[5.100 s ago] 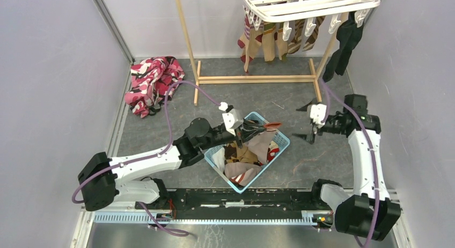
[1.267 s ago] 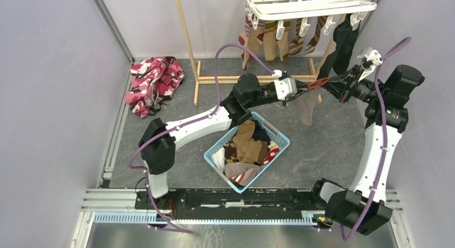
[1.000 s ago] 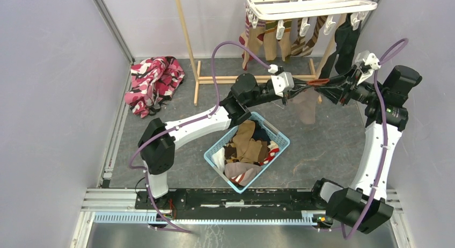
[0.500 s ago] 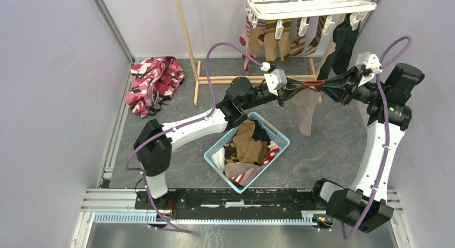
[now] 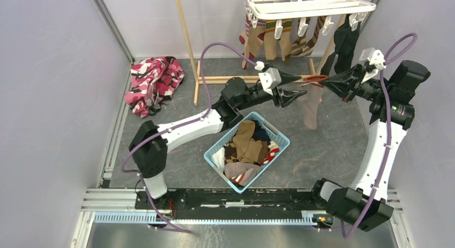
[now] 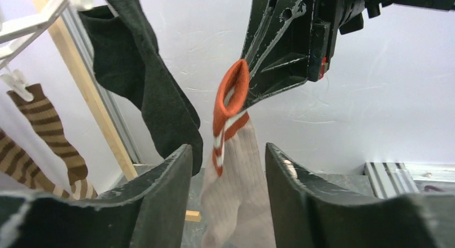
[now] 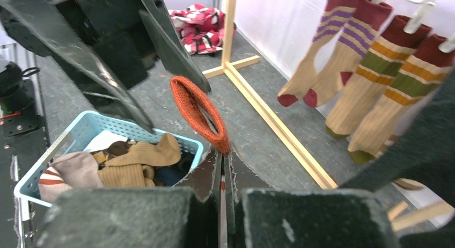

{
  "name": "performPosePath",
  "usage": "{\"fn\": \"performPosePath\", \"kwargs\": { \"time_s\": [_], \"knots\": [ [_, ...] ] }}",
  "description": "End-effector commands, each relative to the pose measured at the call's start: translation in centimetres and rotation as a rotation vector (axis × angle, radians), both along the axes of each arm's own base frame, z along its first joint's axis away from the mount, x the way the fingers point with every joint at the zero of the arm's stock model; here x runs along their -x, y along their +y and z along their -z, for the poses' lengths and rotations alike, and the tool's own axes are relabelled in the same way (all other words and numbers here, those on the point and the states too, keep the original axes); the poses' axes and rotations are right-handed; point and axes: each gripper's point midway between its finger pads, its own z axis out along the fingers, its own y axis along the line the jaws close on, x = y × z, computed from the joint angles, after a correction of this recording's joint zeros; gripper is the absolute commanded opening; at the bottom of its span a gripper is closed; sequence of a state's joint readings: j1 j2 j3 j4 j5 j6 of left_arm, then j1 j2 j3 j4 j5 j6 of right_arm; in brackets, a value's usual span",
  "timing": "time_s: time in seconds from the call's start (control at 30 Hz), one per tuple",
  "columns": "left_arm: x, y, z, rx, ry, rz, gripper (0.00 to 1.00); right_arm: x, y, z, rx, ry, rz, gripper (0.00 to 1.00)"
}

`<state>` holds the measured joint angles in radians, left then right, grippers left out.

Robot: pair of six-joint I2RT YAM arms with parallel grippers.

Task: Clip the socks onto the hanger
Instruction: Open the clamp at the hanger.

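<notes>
A pale sock [image 5: 311, 106] with an orange-and-white striped cuff [image 5: 317, 79] hangs in the air below the white hanger [image 5: 306, 4]. My right gripper [image 5: 328, 81] is shut on the cuff's edge [image 7: 196, 111], its jaws pressed together [image 7: 224, 151]. My left gripper [image 5: 303, 85] is open; in its wrist view the sock [image 6: 236, 173] hangs just beyond its gap [image 6: 228, 151], touching neither finger. Several striped socks [image 5: 279, 41] and a black sock [image 5: 343, 44] are clipped to the hanger.
A light blue basket [image 5: 281, 138] holding more socks sits on the floor under the left arm. The wooden stand [image 5: 257, 79] carrying the hanger crosses behind both grippers. A pink, red and black cloth [image 5: 153, 81] lies at the back left.
The left gripper has opened and let go of the cuff, pulling back slightly to the left. The right gripper has shut on the cuff and now carries the sock alone.
</notes>
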<state>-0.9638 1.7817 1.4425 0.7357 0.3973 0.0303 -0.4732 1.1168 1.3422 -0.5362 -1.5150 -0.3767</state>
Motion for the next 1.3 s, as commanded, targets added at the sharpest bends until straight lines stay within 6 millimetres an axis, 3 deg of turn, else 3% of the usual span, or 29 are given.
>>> {"fn": "performPosePath", "kwargs": {
  "time_s": [0.0, 0.13, 0.27, 0.4, 0.57, 0.7, 1.0, 1.27],
  "knots": [
    [0.4, 4.2, -6.1, 0.096, -0.032, 0.007, 0.67, -2.1, -2.0, -2.0, 0.019, -0.029, 0.096, 0.0],
    [-0.4, 4.5, -9.0, 0.082, -0.002, 0.041, 0.8, -3.3, -2.7, -3.0, 0.012, -0.043, 0.127, 0.0],
    [-1.2, 3.3, -11.7, 0.111, 0.037, 0.069, 0.82, -3.8, -3.1, -4.5, 0.006, -0.074, 0.158, 0.0],
    [-2.2, 2.1, -13.1, 0.164, 0.035, 0.035, 0.82, -4.4, -3.4, -4.9, -0.016, -0.065, 0.183, 0.0],
    [-2.0, -0.2, -13.3, 0.165, -0.08, -0.001, 0.84, -5.0, -3.8, -4.2, -0.031, -0.038, 0.188, 0.0],
    [-3.3, -1.9, -12.6, 0.141, -0.113, -0.062, 0.84, -5.0, -3.8, -3.6, -0.033, -0.029, 0.186, 0.0],
    [-6.6, -2.5, -13.4, 0.243, -0.071, -0.205, 0.86, -4.8, -3.7, -2.4, -0.03, -0.018, 0.179, 0.0],
    [-7.3, -2.7, -14.0, 0.296, -0.058, -0.236, 0.88, -4.6, -3.7, -1.9, -0.033, -0.003, 0.172, 0.0]
  ]
}}
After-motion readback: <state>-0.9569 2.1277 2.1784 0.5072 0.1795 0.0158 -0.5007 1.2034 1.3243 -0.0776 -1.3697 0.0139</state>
